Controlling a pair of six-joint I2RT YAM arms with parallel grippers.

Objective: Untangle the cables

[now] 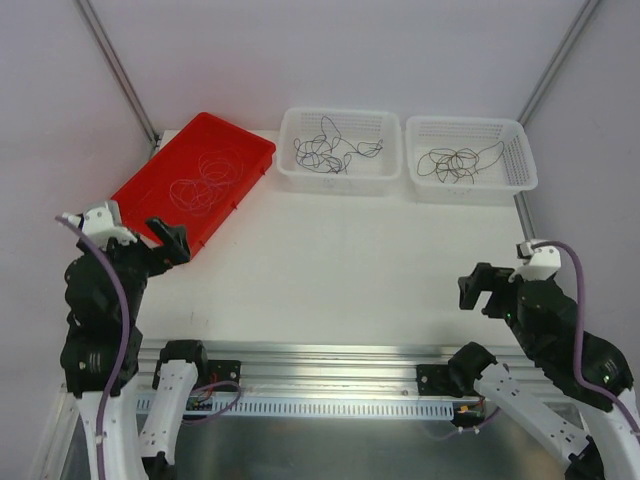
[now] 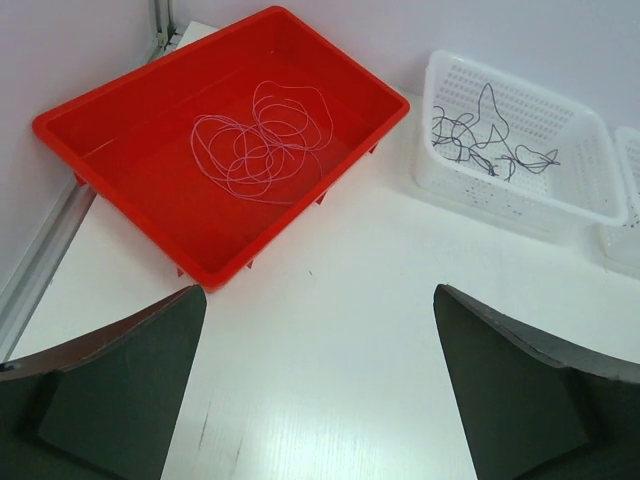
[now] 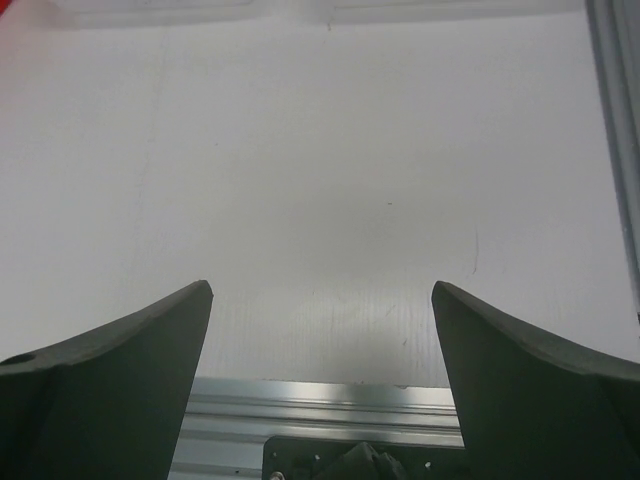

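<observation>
- Plain white table [image 1: 330, 270], matte, boxed in by pale walls on three sides, with slanted metal posts [image 1: 120, 75] running up from the back corners.
- Along the back: red tray [image 1: 160, 215] set at an angle in the far left corner, then two white mesh baskets side by side, left basket [image 1: 340, 114] and right basket [image 1: 465, 122], nearly touching each other.
- Pale loopy cable [image 2: 258, 150] coiled around the middle of the red tray; dark cable tangle [image 1: 330, 152] in the left basket; second dark cable tangle [image 1: 455, 163] in the right basket. All lying loose on the container floors.
- Left gripper [image 2: 320, 300] hanging over the table just short of the tray's near corner, fingers spread wide, nothing between them.
- Right gripper [image 3: 320, 290] over on the right side, well apart from both baskets, fingers wide apart too, gripping nothing, just bare white surface underneath.
- Edges: aluminium rail [image 1: 330, 360] across the near side with both arm bases bolted on; metal strip [image 3: 618, 120] down the right edge; left frame rail [image 2: 40, 265] running right beside the tray.
- Loads of open white surface in the middle, between the two arms and in front of the baskets. Tightest spot at the far left, tray tucked in next to the post.
</observation>
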